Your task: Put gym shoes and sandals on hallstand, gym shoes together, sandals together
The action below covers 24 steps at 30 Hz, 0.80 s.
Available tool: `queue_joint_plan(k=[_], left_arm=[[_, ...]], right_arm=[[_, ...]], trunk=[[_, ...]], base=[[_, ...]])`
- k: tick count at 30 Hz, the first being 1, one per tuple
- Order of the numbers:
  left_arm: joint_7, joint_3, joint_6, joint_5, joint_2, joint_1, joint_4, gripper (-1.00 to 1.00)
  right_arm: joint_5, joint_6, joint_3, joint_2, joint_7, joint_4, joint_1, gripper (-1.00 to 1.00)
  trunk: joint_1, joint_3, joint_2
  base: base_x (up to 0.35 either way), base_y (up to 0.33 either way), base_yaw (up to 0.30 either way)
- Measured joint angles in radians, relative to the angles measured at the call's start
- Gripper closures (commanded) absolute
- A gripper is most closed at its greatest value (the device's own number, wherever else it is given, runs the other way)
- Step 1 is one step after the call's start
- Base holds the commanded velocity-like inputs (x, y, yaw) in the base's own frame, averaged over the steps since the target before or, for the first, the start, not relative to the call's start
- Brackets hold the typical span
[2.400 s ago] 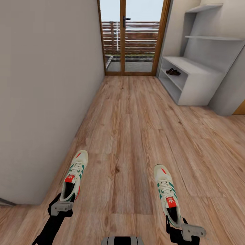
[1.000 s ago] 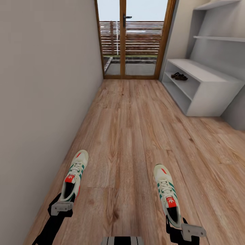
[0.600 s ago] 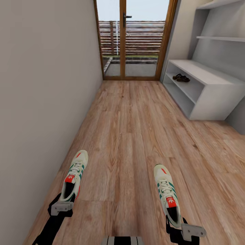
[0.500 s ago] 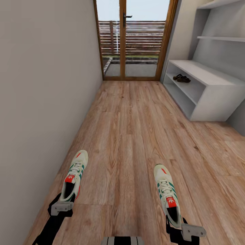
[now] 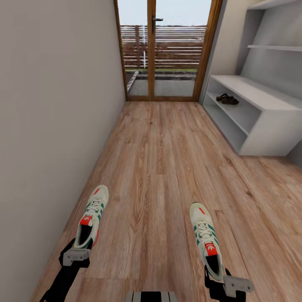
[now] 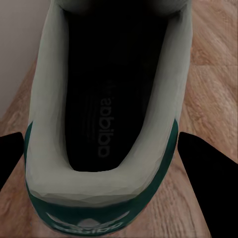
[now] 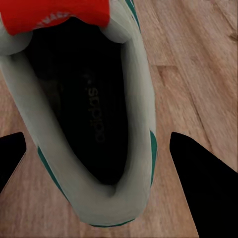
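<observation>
Left hand (image 5: 76, 256) grips one gym shoe (image 5: 91, 216) by the heel; right hand (image 5: 228, 285) grips the other gym shoe (image 5: 205, 239). Hallstand (image 5: 260, 121), far right, looms larger than a moment ago, so the base is rolling nearer; sandals (image 5: 227, 99) already sit on its upper tier, sneakers next.
</observation>
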Motion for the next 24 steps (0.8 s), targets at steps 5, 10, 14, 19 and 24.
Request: queue_joint_plan(k=[5,10,14,19,24], left_arm=[[0.000,0.000,0.000,0.001,0.000,-0.008,0.017,1.00],[0.000,0.000,0.000,0.000,0.000,-0.030,0.052,1.00],[0.000,0.000,0.000,0.000,0.000,-0.041,0.068,1.00],[0.000,0.000,0.000,0.000,0.000,-0.044,0.072,1.00],[0.000,0.000,0.000,0.001,0.000,-0.045,0.074,1.00]], right_arm=[[0.000,0.000,0.000,0.000,0.000,0.000,0.000,1.00],[0.000,0.000,0.000,0.000,0.000,0.000,0.000,1.00],[0.000,0.000,0.000,0.000,0.000,0.000,0.000,1.00],[0.000,0.000,0.000,0.000,0.000,0.000,0.000,1.00],[0.000,0.000,0.000,0.000,0.000,0.000,0.000,1.00]], trunk=[[0.000,0.000,0.000],[0.000,0.000,0.000],[0.000,0.000,0.000],[0.000,0.000,0.000],[0.000,0.000,0.000]], base=[[0.328,0.000,0.000],[0.328,0.000,0.000],[0.328,0.000,0.000],[0.328,0.000,0.000],[0.328,0.000,0.000]])
